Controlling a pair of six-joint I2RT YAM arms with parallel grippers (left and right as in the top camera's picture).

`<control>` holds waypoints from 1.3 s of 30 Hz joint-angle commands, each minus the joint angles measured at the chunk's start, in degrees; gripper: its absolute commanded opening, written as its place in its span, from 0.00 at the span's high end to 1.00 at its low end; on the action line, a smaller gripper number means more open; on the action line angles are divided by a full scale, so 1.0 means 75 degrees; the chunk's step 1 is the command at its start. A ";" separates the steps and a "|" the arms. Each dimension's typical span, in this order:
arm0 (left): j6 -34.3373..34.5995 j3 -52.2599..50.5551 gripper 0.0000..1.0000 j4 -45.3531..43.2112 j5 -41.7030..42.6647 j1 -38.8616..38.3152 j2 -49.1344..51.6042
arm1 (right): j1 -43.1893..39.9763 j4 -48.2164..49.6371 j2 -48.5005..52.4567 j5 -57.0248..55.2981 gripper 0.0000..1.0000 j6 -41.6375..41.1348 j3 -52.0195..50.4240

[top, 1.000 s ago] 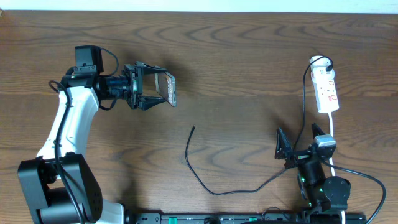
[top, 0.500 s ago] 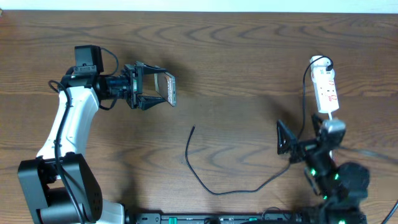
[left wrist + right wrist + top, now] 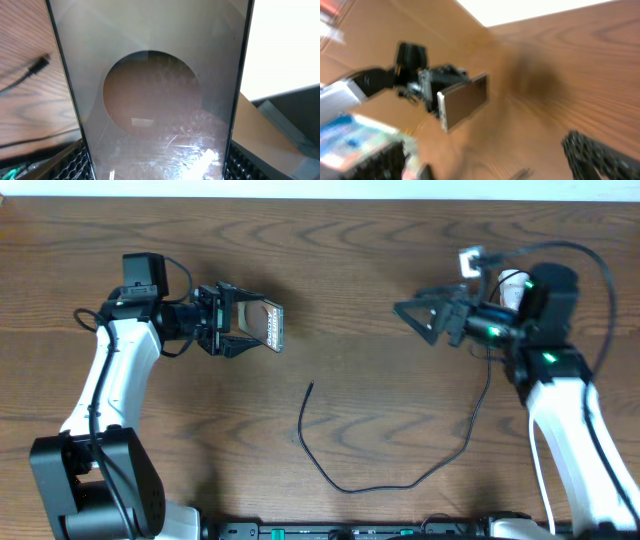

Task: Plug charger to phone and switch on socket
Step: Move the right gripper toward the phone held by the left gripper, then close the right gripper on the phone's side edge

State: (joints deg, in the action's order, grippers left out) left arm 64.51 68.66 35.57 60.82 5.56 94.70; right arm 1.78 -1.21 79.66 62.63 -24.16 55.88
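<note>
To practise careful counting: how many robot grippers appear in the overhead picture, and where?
2. The left gripper, upper left of the table, is shut on the phone. The right gripper, upper right, is open and holds nothing.

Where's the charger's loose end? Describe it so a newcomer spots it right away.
On the wooden table, between the two arms, the charger lies in a loose U. Its small plug tip is the left end, below the phone in the left gripper. It is nearly as thick as the arms' black cables.
</note>
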 commanded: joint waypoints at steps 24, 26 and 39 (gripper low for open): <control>0.0699 0.0248 0.93 -0.0012 -0.3258 -0.1620 -0.0154 | 0.3756 0.1040 0.2428 -0.2498 0.01 -0.0562 0.0093; 0.0819 0.0248 0.93 -0.0012 -0.3261 -0.1690 -0.0154 | 0.3797 0.1017 0.2428 -0.2713 0.01 -0.0632 0.0090; 0.1795 0.0248 0.93 -0.0012 -0.3258 -0.2369 -0.0154 | 0.4234 0.0880 0.2428 -0.4339 0.16 -0.2226 0.0090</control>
State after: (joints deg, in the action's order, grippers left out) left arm 75.07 68.66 35.68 35.86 -11.11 94.70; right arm 32.62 5.41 97.78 33.69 -36.56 55.92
